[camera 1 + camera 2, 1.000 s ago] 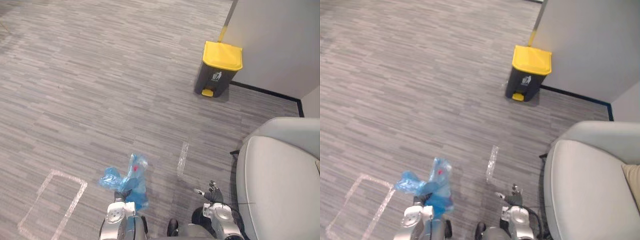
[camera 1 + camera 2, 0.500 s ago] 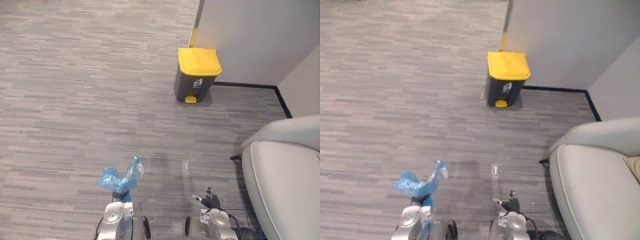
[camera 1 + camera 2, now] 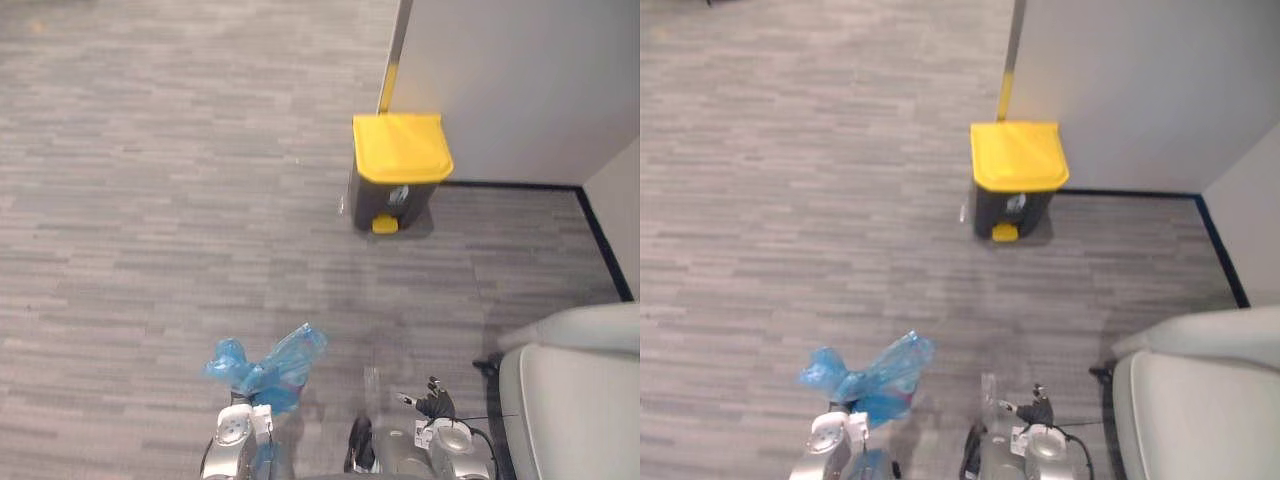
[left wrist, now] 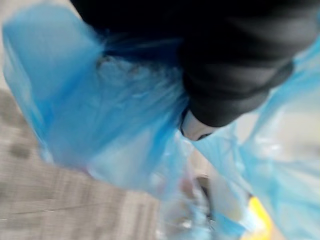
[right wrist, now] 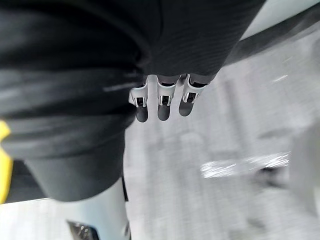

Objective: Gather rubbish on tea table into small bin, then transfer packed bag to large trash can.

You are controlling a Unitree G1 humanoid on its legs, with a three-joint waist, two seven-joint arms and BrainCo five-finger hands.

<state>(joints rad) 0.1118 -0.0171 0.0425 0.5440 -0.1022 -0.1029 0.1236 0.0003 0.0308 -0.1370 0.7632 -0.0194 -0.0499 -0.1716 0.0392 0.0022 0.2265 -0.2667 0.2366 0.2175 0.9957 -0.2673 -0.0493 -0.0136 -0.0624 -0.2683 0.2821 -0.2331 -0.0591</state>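
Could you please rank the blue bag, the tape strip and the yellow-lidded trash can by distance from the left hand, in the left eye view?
1. blue bag, held in the left hand.
2. tape strip, on the floor to its right.
3. trash can, far ahead by the wall.

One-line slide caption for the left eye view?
Facing a closed yellow-lidded bin by the wall, the left robot hand grips a blue bag above grey floor; right robot hand open.

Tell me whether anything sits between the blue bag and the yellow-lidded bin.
Nothing visible. Bare grey carpet runs from the crumpled blue plastic bag in the left robot hand to the dark grey pedal bin, whose yellow lid is shut.
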